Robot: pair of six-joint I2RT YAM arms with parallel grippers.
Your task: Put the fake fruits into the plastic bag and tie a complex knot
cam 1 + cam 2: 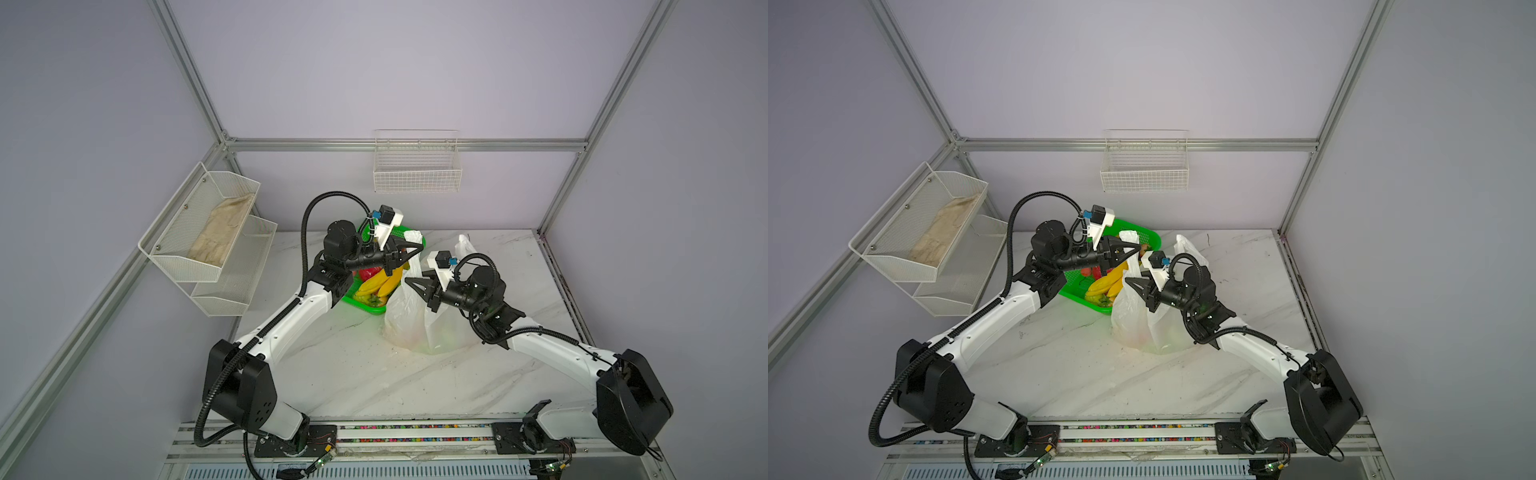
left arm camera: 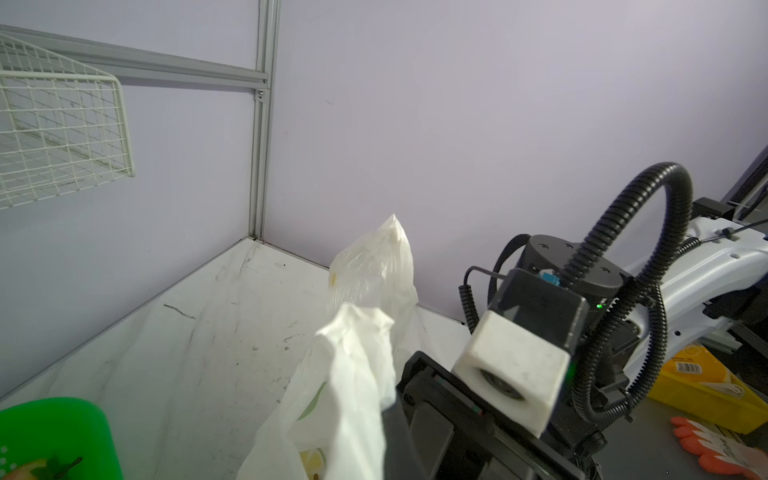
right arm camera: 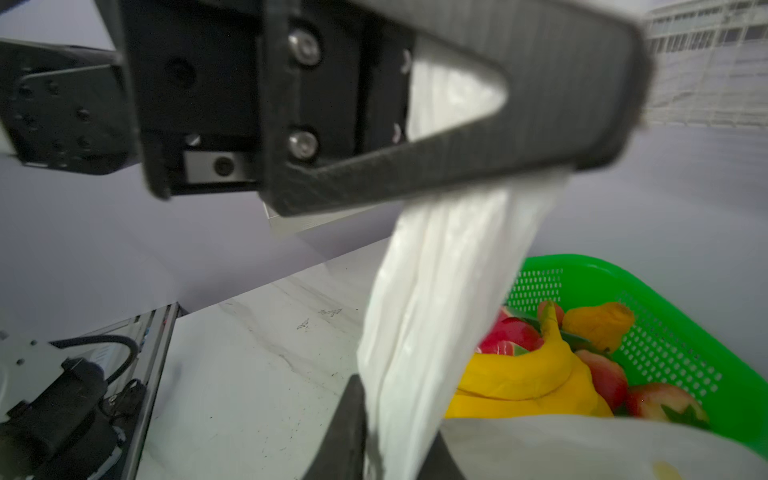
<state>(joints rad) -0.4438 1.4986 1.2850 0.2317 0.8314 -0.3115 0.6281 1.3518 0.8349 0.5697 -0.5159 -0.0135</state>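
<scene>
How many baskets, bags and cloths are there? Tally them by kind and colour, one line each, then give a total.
green basket: 1
white baskets: 3
bag: 1
cloth: 1
Total: 6
</scene>
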